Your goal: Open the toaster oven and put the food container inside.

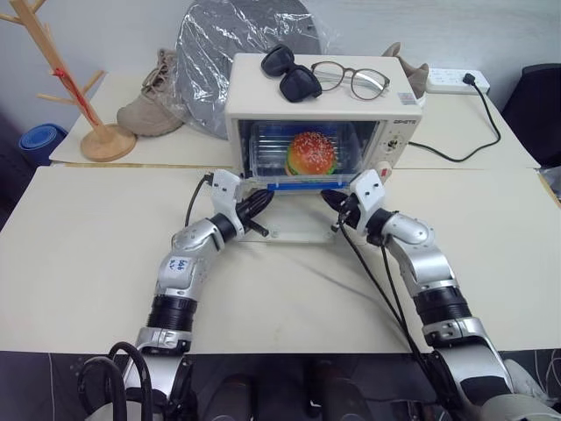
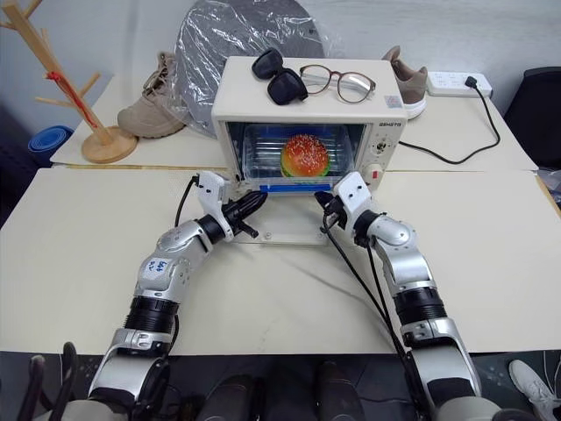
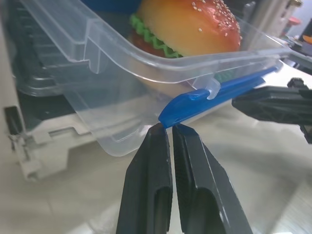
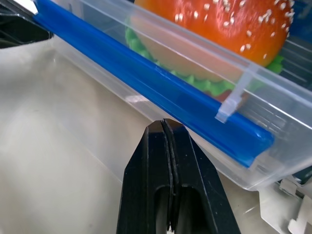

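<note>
The clear rectangular plastic food container (image 1: pixel 302 149) with a toy sesame-bun hamburger (image 1: pixel 310 153) inside it sits in the cavity of the small cream-white boxy toaster oven (image 1: pixel 323 105), whose glass door (image 1: pixel 294 224) lies dropped flat on the table (image 1: pixel 88 254) in front of it. The container's blue clip strip (image 1: pixel 298 184) runs along its near edge at the mouth of the oven.

The left gripper (image 3: pixel 167 127) has its two black fingers pressed together with only a hairline gap between them and nothing held; their tips sit right at one end of the blue strip, touching or all but touching it, which one I cannot tell. Just beyond the fingertips rises the container's clear corner, with the burger above it.

The right gripper (image 4: pixel 163 123) has its fingers shut tight against each other, empty. Their tips meet the clear wall of the container just under the blue strip, towards its right end, and a clear clip tab lies a little past them to one side.

In the head views both grippers reach over the lowered door from either side, angled inward toward each other, left (image 1: pixel 260 203) and right (image 1: pixel 337 204), with the strip between and just beyond their fingertips.

Farther out, black sunglasses (image 1: pixel 291 73) and thin-framed clear spectacles (image 1: pixel 351 80) rest on the oven's top
</note>
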### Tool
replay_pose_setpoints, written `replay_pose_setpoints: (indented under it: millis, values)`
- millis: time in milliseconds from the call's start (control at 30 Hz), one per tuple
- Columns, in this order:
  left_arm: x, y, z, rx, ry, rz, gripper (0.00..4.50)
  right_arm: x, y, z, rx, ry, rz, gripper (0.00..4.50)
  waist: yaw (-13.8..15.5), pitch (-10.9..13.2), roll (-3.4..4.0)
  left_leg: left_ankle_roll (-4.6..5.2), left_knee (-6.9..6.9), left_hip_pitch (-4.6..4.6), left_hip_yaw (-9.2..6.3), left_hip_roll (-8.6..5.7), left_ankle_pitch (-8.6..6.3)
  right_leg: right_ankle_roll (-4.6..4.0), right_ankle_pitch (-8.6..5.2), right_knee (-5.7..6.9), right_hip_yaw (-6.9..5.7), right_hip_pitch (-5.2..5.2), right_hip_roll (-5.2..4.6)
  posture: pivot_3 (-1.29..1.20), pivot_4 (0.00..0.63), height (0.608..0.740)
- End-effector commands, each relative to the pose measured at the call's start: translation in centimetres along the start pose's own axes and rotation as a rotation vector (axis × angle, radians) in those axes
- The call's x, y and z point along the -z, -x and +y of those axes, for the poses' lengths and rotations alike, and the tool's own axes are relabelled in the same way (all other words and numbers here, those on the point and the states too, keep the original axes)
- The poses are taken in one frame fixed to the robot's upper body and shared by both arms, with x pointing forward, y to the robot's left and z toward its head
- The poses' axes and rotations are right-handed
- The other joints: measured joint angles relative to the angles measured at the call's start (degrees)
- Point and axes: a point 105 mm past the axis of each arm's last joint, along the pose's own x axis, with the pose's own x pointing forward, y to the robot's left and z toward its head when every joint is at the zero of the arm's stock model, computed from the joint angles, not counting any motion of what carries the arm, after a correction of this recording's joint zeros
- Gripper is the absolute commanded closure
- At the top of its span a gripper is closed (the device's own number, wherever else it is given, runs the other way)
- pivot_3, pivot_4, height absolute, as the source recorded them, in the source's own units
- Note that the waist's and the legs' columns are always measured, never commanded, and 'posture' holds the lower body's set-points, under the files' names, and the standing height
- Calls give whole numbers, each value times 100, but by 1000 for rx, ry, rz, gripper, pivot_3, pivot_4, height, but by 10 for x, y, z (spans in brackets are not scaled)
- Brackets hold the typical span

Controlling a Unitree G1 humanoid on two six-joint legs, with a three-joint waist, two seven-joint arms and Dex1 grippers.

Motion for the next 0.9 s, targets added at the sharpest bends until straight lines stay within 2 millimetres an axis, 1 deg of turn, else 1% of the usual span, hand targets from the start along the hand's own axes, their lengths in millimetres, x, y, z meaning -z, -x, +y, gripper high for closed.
replay_pose_setpoints:
  millis: [33, 167, 267, 333, 433, 533, 600, 633, 667, 700, 733, 800, 900]
  values:
    - [-14, -7, 8, -61, -13, -66, 4265, -20, -13, -3, 15, 43, -69, 4500, 2, 0, 0, 0, 0, 0, 0, 0, 0, 0, 0, 0, 0, 0, 0, 0, 150, 740]
    - [-24, -11, 18, -139, 26, -133, 4265, -25, -23, -8, 55, 55, -93, 4500, -4, 0, 0, -1, 1, -10, 0, 0, 1, 1, 0, 0, -2, -9, -1, 0, 150, 740]
    - [-28, -12, 24, -169, 48, -158, 4265, -30, -24, -19, 142, 76, -114, 4500, -5, 0, 0, -6, 1, -29, 1, 0, 4, 1, 1, 3, -1, -30, 0, 0, 150, 740]
    - [-26, -12, 24, -161, 47, -154, 4265, -29, -24, -22, 158, 67, -114, 4500, -2, 0, 0, -11, 20, -87, 6, -2, 9, 4, 2, 25, 0, -88, -2, 0, 150, 740]
    - [-25, -9, 23, -134, 21, -139, 4265, -28, -24, -14, 109, 15, -107, 4500, -8, 0, 0, -12, 18, -88, 10, -1, 10, 4, 2, 24, -11, -89, 0, 0, 150, 740]
    - [-27, -1, 18, -67, -22, -110, 4265, -27, -16, 6, -52, -64, -77, 4500, -18, 0, 0, -11, 18, -86, 15, 0, 10, 5, 3, 25, -12, -89, 2, 0, 150, 740]
    - [-30, 10, 12, 10, -83, -83, 4265, -36, -4, 12, -114, -99, -92, 4500, -34, 0, 0, -11, 11, -84, 15, 2, 10, 5, 3, 25, -9, -91, 4, 0, 150, 740]
    - [-36, 34, 12, 94, -130, -64, 4092, -47, 14, 4, -124, -87, -122, 4500, -40, 0, 0, -11, 10, -84, 14, 3, 10, 5, 3, 25, -3, -90, 4, 0, 150, 740]
    - [-40, 50, 9, 159, -160, -44, 3885, -55, 28, -1, -134, -74, -139, 4500, -75, 1, 2, -11, 9, -87, 14, 3, 10, 5, 3, 24, -2, -94, 4, 0, 150, 740]
    - [-47, 68, 5, 231, -173, -44, 3703, -60, 41, -8, -130, -48, -147, 4500, -95, 2, 3, -11, 5, -97, 12, 4, 10, 5, 3, 23, 10, -105, 2, 0, 150, 740]
    - [-58, 87, 1, 308, -223, -77, 3404, -60, 53, -18, -115, -30, -137, 4500, -104, 3, 4, -11, 2, -97, 11, 3, 10, 5, 3, 22, 13, -106, -1, 0, 150, 740]
    - [-59, 112, 10, 346, -298, -20, 2821, -47, 73, -38, -63, -25, -70, 4500, -114, 3, 4, -10, 5, -102, 9, 2, 9, 4, 2, 15, 10, -108, -4, 0, 150, 740]
    - [-56, 140, 13, 444, -329, 92, 1962, -25, 99, -54, -64, 15, 31, 4500, -109, 3, 5, -2, -1, -67, 2, 2, 4, -5, -2, -18, 4, -68, -8, 0, 150, 740]
